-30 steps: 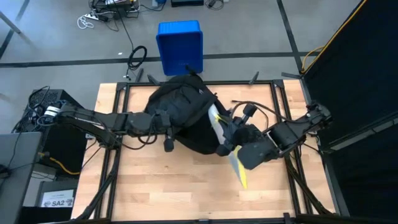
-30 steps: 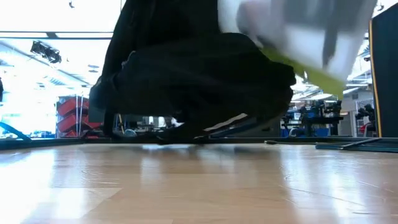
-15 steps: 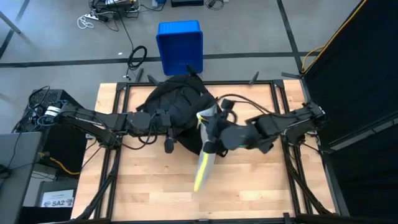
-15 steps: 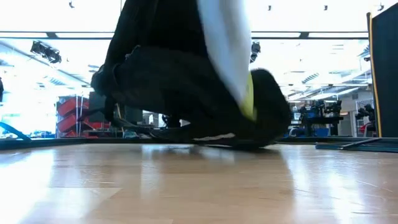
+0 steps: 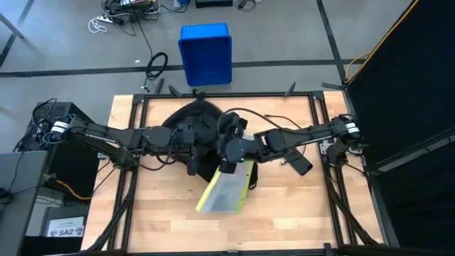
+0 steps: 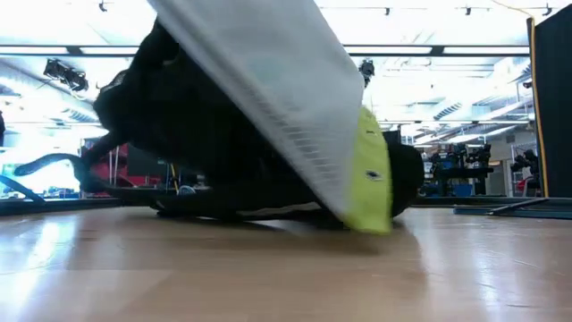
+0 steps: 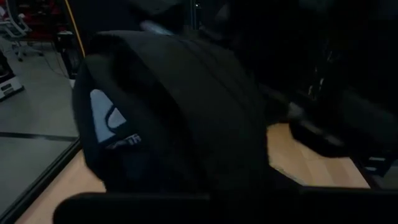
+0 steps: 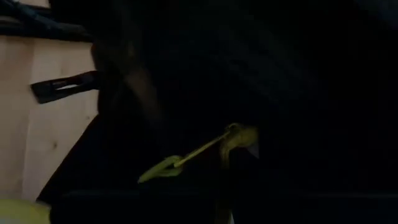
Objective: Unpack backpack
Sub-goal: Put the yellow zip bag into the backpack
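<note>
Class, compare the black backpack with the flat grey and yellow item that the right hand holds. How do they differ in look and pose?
The backpack is black, soft and bulky; the flat item is thin, pale grey with a yellow-green edge. The backpack is held up by the left hand, its bottom at the table; the flat item hangs tilted from the shut right hand, its low edge near the wood. Both are over the table's middle.

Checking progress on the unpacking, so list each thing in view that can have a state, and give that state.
backpack: held up by the left gripper, its bottom at the table.
flat white and yellow-green item: out of the backpack, tilted, hanging from the right gripper.
left gripper: shut on the backpack.
right gripper: shut on the item's upper edge.
blue bin: on the floor beyond the table, upright, open-topped.
</note>
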`<act>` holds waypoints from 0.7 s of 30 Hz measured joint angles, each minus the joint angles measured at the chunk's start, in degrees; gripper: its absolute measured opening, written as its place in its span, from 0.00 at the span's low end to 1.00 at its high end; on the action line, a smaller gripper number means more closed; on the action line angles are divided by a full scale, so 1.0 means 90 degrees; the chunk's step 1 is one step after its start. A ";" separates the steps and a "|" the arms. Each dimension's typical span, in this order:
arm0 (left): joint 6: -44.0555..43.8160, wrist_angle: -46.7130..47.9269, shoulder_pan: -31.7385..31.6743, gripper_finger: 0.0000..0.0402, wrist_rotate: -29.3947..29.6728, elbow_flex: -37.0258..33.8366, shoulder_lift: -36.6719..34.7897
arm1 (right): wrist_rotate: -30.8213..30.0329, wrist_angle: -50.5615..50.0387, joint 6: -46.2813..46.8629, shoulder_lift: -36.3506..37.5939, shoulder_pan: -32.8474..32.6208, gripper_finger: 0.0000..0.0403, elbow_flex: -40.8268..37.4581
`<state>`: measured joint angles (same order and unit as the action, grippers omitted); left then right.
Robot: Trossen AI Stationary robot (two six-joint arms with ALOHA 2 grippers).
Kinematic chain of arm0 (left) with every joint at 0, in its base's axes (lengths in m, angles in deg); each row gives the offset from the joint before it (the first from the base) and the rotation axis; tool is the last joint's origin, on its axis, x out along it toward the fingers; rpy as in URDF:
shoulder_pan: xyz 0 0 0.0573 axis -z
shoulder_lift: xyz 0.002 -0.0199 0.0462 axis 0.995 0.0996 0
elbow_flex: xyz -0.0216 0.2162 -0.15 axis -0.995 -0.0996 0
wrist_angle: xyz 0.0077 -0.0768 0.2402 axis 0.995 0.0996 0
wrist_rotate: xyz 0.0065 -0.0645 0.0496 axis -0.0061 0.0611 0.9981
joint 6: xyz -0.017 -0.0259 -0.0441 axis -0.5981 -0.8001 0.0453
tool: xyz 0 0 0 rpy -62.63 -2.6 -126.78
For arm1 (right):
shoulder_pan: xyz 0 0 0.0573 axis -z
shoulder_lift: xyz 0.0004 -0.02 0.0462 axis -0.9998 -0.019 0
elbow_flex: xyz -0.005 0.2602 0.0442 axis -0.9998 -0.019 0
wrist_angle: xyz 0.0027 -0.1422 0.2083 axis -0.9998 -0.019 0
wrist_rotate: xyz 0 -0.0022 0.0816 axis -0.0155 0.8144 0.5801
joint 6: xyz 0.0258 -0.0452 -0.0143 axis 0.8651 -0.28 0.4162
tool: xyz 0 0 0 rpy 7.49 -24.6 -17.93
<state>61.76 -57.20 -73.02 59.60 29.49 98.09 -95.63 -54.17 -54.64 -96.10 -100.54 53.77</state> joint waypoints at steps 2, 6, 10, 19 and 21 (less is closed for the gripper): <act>-0.0002 0.0048 -0.0002 0.00 -0.0062 0.0000 0.0000 | 0.0174 0.0086 -0.0008 -0.0157 0.0115 0.00 0.0000; -0.0011 0.0200 0.0000 0.00 -0.0155 0.0000 0.0000 | 0.0682 0.0425 -0.0090 -0.0462 0.0294 0.00 -0.0005; -0.0028 0.0623 0.0002 0.00 -0.0154 0.0000 -0.0023 | 0.1013 0.0663 -0.0196 -0.0862 0.0421 0.00 -0.0005; -0.0173 0.2319 0.0022 0.00 -0.0396 -0.0090 0.0002 | 0.2083 0.2861 -0.0413 -0.1233 0.0625 0.00 -0.1182; -0.0173 0.2240 0.0022 0.00 -0.0397 -0.0141 -0.0003 | 0.2241 0.3723 -0.0546 -0.1198 0.0616 0.00 -0.1582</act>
<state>60.21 -37.04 -72.82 56.03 28.22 98.06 -75.46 -20.66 -59.55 -106.88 -95.00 39.53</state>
